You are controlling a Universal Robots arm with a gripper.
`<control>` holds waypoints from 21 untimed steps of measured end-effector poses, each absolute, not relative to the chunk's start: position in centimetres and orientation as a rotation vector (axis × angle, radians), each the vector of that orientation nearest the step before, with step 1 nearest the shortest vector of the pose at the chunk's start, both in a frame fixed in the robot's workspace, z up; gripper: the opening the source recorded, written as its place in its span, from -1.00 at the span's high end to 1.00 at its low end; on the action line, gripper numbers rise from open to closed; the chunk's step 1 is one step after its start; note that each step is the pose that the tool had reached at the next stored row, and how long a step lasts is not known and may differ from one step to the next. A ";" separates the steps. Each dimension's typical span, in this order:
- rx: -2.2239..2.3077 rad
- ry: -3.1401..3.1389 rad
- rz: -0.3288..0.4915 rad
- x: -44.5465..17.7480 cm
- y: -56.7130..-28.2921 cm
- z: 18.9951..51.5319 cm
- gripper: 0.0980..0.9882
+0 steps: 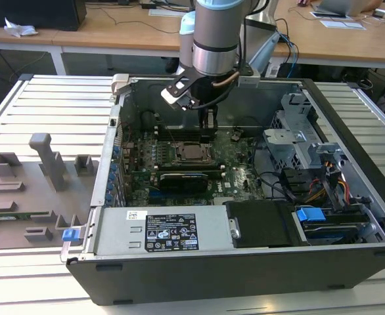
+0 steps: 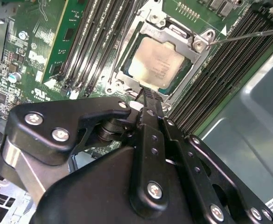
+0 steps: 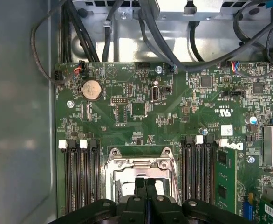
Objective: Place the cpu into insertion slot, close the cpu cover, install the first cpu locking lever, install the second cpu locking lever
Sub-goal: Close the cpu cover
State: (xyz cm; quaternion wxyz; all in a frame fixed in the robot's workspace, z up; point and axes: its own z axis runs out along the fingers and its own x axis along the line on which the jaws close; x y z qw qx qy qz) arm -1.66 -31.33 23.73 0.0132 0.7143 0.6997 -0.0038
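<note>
**Gripper upright over the seated cpu**

The arm reaches straight down into the computer case. The gripper is vertical, its fingers pressed together and holding nothing. Just beyond its fingertips the square cpu lies flat in the insertion slot, metal top facing the gripper. The cpu cover lies flat around it.

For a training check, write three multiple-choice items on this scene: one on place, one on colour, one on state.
1. The small silvery-beige square cpu lies: A on the floor; B in the dark-framed square insertion slot; C held aloft.
2. The large flat circuit board is: A red; B blue; C green.
3. The thin dark-silver metal cpu cover is: A lowered around the chip; B upright; C missing.
B, the frame surrounds it; C, green shows in both wrist views; A, it lies flat.
</note>
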 end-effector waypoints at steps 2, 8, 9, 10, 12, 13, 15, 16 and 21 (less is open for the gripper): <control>2.225 2.180 -0.012 -1.9 -31.3 23.7 0.98; 2.225 2.180 -0.012 -3.0 -31.3 23.7 0.98; 2.225 2.180 -0.012 -3.1 -31.3 23.7 0.98; 2.225 2.180 -0.012 -3.3 -31.3 23.7 0.98; 2.225 2.180 -0.012 -3.6 -31.3 23.7 0.98; 2.225 2.180 -0.012 -3.9 -31.3 23.6 0.98; 2.225 2.180 -0.012 -4.5 -31.3 23.3 0.98; 2.225 2.180 -0.012 -4.9 -31.3 23.1 0.98; 2.225 2.180 -0.012 -6.3 -31.3 21.8 0.98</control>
